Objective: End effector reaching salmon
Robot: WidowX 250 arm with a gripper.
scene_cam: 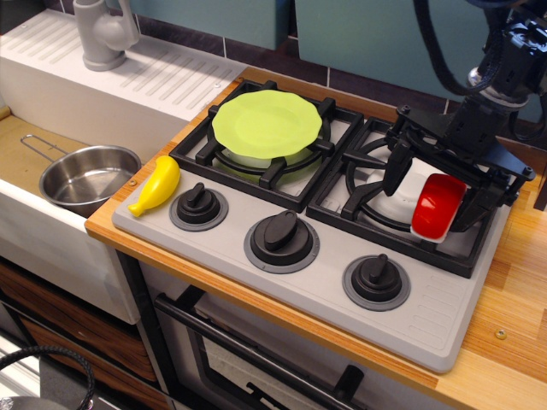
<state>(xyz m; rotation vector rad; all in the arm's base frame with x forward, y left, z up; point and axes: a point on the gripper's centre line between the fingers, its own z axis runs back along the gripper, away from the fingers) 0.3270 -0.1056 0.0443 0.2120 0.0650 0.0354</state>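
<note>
Now dark metal fingers point(398, 167) flank the glossy, curved salmon point(437, 207).

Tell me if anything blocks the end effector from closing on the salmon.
Nothing visible does. The end effector is open with one finger on each side of the salmon, which rests on the right burner grate. No other object lies between them.

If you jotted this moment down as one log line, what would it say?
phase: reaching | end effector: open, prongs either side of salmon | salmon: on right burner grate, not lifted
</note>
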